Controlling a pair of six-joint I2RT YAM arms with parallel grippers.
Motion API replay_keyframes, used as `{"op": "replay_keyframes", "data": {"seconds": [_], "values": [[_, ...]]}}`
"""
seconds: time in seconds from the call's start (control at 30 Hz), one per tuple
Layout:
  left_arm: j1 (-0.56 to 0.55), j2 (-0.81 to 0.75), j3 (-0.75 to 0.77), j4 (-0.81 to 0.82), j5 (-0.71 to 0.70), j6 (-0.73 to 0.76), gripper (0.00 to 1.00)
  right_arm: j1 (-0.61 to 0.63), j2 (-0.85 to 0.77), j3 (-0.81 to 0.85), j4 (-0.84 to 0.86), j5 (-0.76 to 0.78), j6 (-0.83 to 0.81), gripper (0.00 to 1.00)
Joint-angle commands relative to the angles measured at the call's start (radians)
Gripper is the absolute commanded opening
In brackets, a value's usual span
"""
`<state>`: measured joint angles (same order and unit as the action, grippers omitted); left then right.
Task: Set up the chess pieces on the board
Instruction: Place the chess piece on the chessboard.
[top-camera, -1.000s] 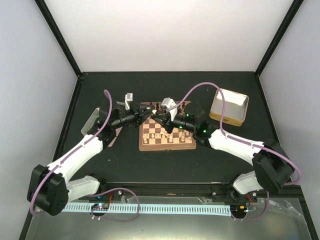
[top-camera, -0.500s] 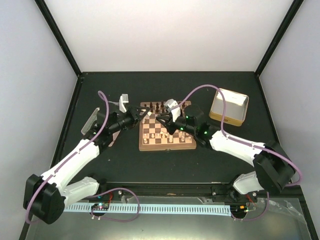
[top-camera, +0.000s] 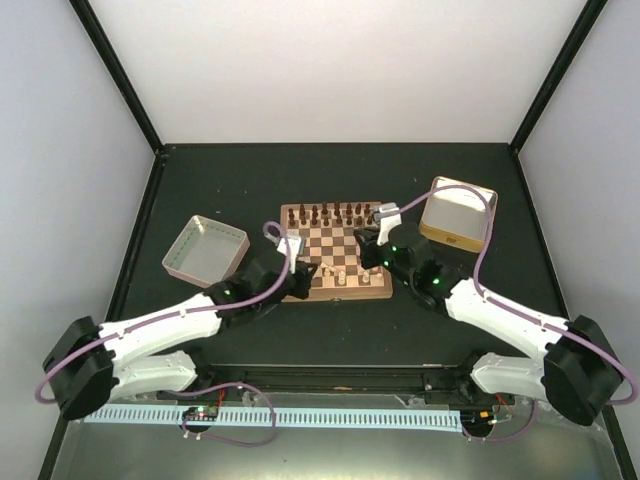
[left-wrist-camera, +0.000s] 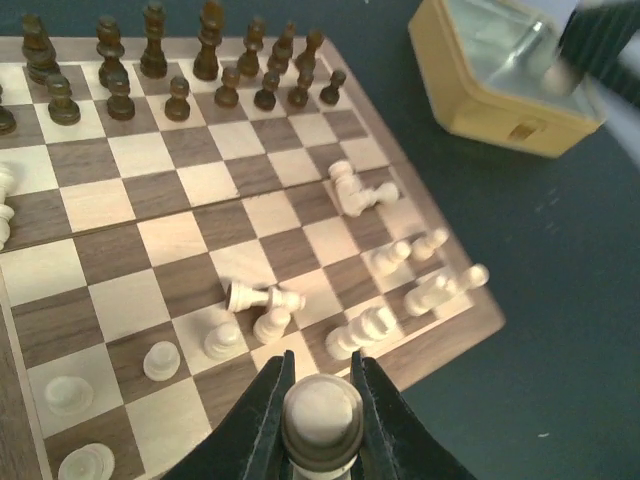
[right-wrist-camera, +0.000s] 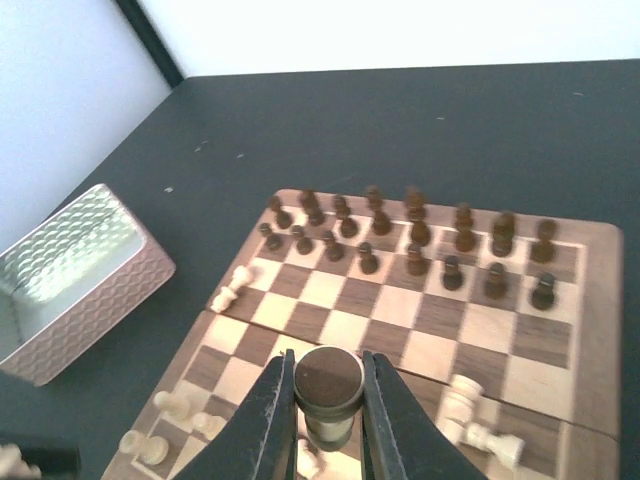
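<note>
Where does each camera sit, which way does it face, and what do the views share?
Top external: above and behind the bases, looking down at the board; both arms show, left gripper at its near side, right gripper over its right side.
Left wrist: at the board's near edge, facing the dark pieces and yellow tin; its fingers pinch a cream piece.
Right wrist: over the board, facing the dark pieces and pinkish tray; its fingers pinch a dark-topped piece.
Shared: both wrist views show the dark pieces and toppled cream pieces.

The left arm (top-camera: 160, 325) and right arm (top-camera: 505, 318) have white shells, black joints, purple cables (top-camera: 460, 187) and black tapered fingers (left-wrist-camera: 262, 420). Green lights (top-camera: 392, 250) glow beside the board (top-camera: 330, 240).
</note>
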<state>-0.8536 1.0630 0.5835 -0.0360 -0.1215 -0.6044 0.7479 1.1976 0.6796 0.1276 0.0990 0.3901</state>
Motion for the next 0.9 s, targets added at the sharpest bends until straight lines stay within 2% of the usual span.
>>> {"op": "replay_keyframes", "data": {"seconds": [0.0, 0.23, 0.43, 0.67, 0.87], "values": [[-0.096, 0.095, -0.027, 0.139, -0.218, 0.181, 0.07, -0.022, -0.064, -0.029, -0.066, 0.134, 0.109, 0.09], [-0.15, 0.253, -0.093, 0.383, -0.289, 0.237, 0.07, -0.031, -0.137, -0.052, -0.113, 0.123, 0.119, 0.1], [-0.156, 0.364, -0.111, 0.518, -0.257, 0.263, 0.08, -0.033, -0.143, -0.065, -0.105, 0.115, 0.128, 0.1], [-0.156, 0.452, -0.12, 0.586, -0.241, 0.279, 0.09, -0.035, -0.113, -0.046, -0.109, 0.101, 0.12, 0.1], [-0.156, 0.467, -0.129, 0.604, -0.224, 0.294, 0.17, -0.036, -0.106, -0.037, -0.112, 0.106, 0.111, 0.1]]}}
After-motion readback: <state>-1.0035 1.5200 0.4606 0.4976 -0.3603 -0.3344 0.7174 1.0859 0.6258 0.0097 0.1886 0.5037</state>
